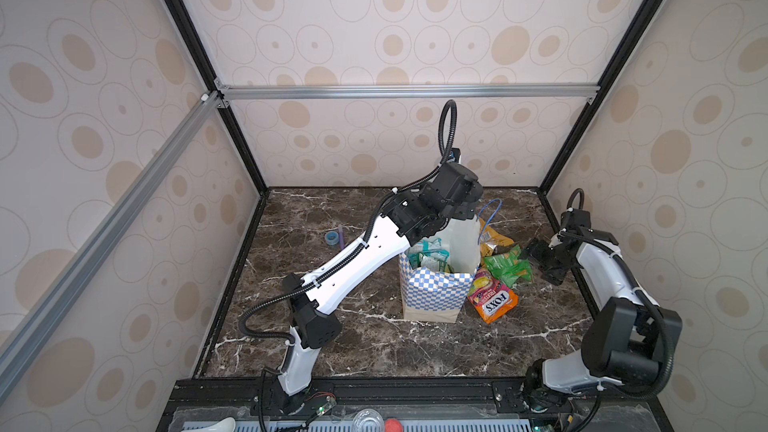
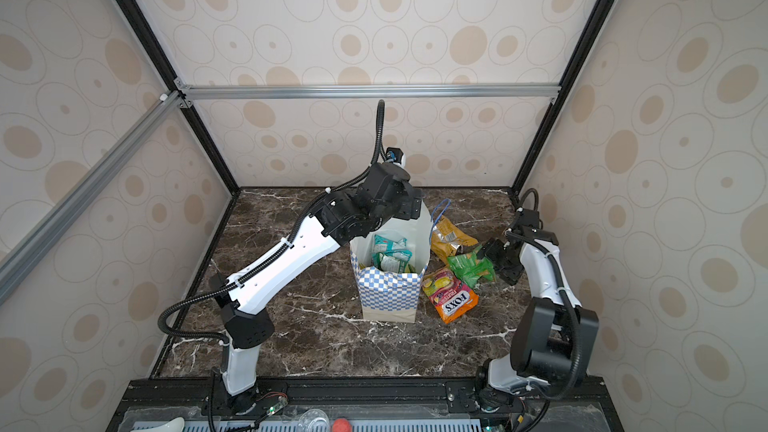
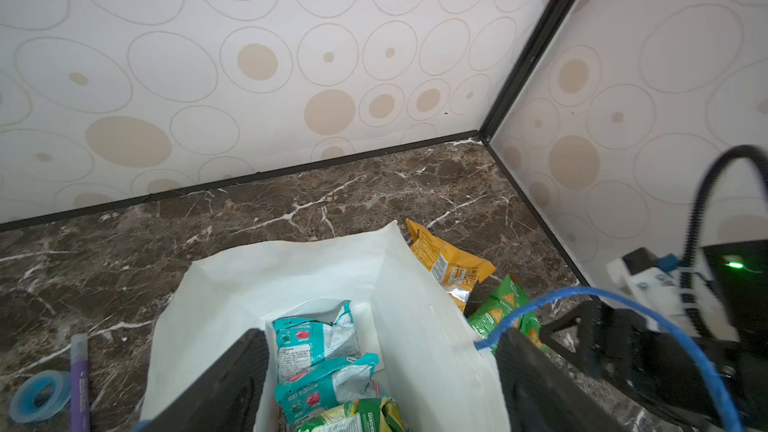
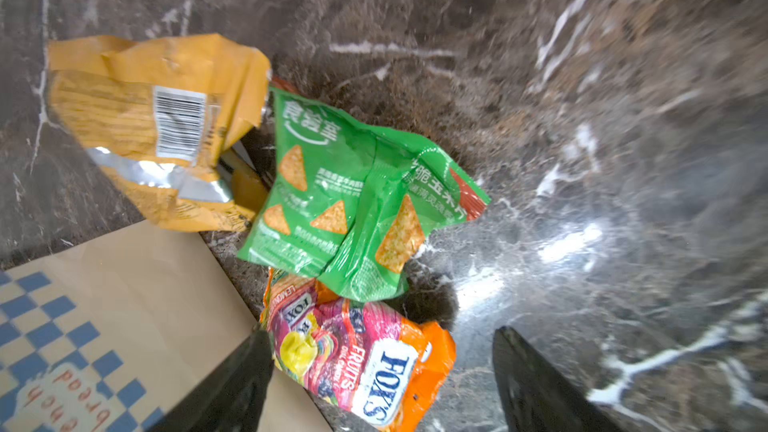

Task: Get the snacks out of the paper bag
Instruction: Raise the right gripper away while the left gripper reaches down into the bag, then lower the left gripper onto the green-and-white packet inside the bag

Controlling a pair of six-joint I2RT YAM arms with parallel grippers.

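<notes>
Roughly midway through the emptying, judging by three packets out and at least three left inside. Toward the right of the dark marble tabletop (image 1: 374, 347), well in from its front edge: tall white paper bag with blue-and-white checkered outside and tan base band (image 1: 432, 292), standing upright, long axis vertical, mouth opening straight up. Just beside its base on the right, nearest first: flat orange foil packet marked FOX'S (image 4: 365, 359), long axis slanting toward the front-right corner. Then a crumpled green foil packet (image 4: 345, 201) overlapping it, then a yellow foil packet (image 4: 145, 118) farthest back. Right jaws hanging wide apart near the FOX'S packet, holding nothing. Inside the bag: two teal foil packets (image 3: 316, 334), one above the other, plus a green-and-white foil packet (image 3: 353, 413). Left jaws spread wide at the bag's mouth, one inside, the other outside past the right wall and blue cord handle (image 3: 623, 301), gripping nothing. Next, probably: bring both sides inside, lower onto the upper teal packet, pinch a crinkled edge, lift straight up without dragging the wall.
</notes>
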